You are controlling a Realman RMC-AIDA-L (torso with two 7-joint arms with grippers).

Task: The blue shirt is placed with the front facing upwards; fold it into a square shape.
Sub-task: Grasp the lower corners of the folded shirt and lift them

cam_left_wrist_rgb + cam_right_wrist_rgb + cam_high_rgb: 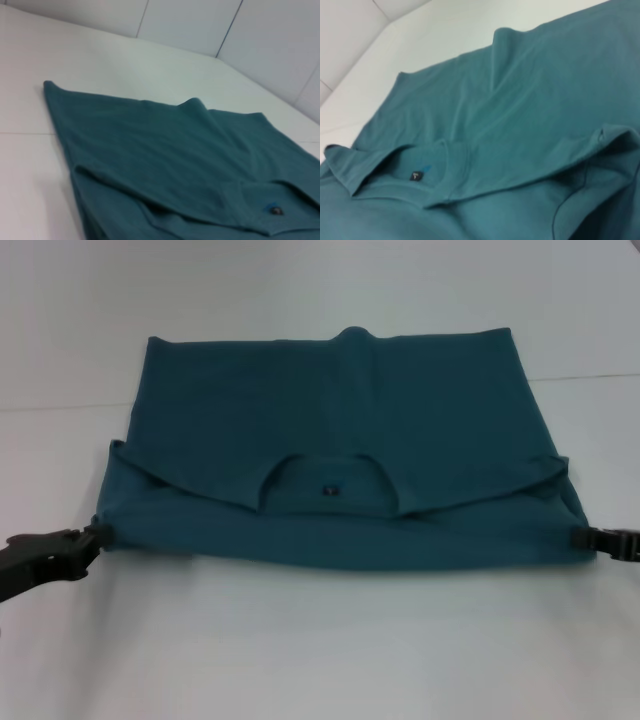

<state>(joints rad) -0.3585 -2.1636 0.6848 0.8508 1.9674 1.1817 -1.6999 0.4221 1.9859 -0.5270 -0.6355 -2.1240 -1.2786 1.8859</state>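
The blue shirt (pixel 350 410) lies on the white table, folded across so that plain teal fabric faces up. Its collar opening with the small dark neck label (pixel 328 489) sits near the front fold. My left gripper (pixel 97 533) is at the shirt's near left corner, shut on the cloth, which is drawn to a point there. At the near right corner my right gripper (pixel 586 537) is shut on the fabric edge. In the left wrist view the shirt (pixel 175 150) and its label (pixel 274 210) show. The right wrist view also has the shirt (pixel 520 125) and label (pixel 415 175). Neither wrist view shows fingers.
The white table (pixel 320 640) stretches bare in front of the shirt and to both sides. A seam in the tabletop (pixel 60 406) runs under the shirt. White wall panels (pixel 200 25) stand beyond the table's far edge.
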